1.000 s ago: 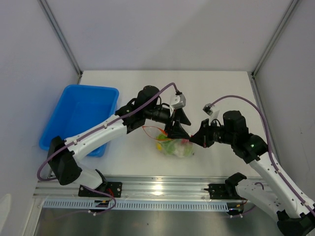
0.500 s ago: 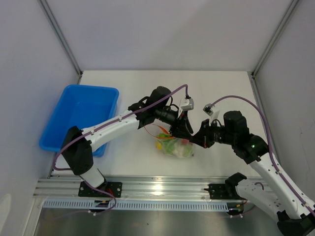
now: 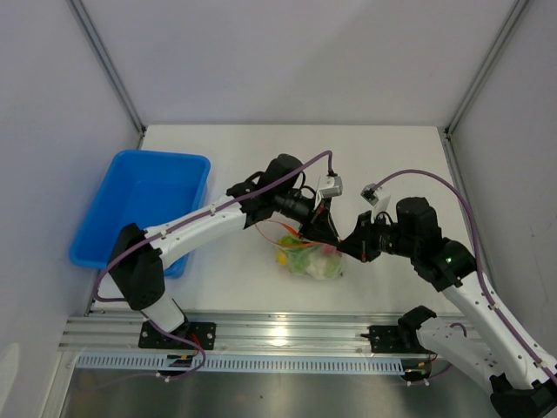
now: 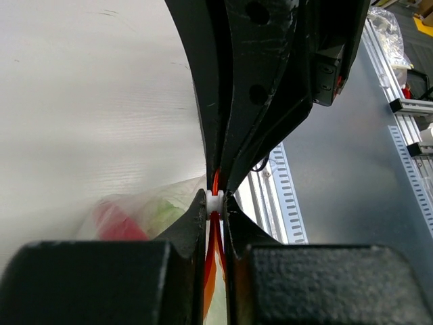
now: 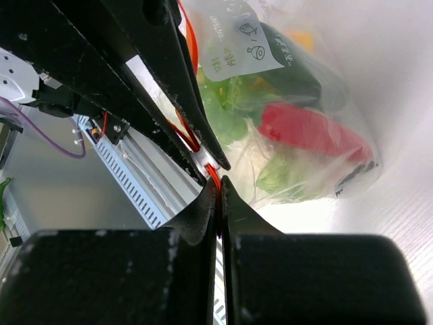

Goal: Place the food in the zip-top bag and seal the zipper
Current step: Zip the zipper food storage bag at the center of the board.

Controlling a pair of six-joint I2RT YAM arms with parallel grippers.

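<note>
Over the table (image 3: 383,157) | left claw (image 4: 215,203) clamped on zipper (image 4: 210,284) | right claw (image 5: 218,195) clamped too

Colours noted: white ground, one blue, small brights.
Bag (image 5: 352,169) clear; zipper strip (image 4: 211,271) orange-red, slider (image 4: 215,202) white, label (image 5: 243,40) white with green print. Inside: chili (image 5: 311,132) red, cucumber (image 5: 291,64) dark green, leaves (image 5: 223,112) pale green. Tray (image 3: 139,200) solid blue. Table (image 3: 226,148) plain white. Cable (image 3: 426,172) purple.
</note>
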